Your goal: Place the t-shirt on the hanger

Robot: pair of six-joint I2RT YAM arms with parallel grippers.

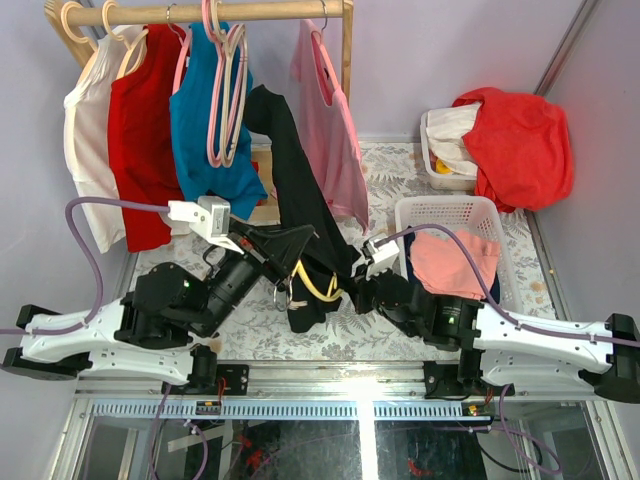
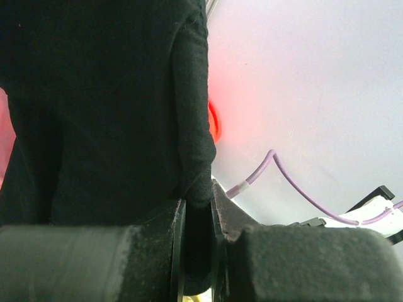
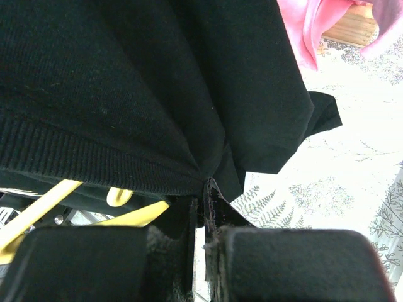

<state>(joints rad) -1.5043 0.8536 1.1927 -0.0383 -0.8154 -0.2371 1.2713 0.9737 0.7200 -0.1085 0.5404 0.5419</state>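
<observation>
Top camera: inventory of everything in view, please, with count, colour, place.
t-shirt: one, black, centre, between both arms
hanger: one, yellow, beneath the t-shirt
rail: one, wooden, back
white shirt, red shirt, teal shirt, pink shirt: one each, on the rail
pink hangers: at least two, on the rail
basket: one, white, right, holding coral cloth
red cloth: one, back right, over a white tub
left gripper: black, shut on the t-shirt
right gripper: black, shut on the t-shirt

Both arms angle inward, elbows low. Left gripper (image 1: 285, 240) sits raised at centre, jaws pinched tight on the t-shirt (image 1: 295, 170). Right gripper (image 1: 352, 282) is lower and just to its right, also pinched on the t-shirt.
</observation>
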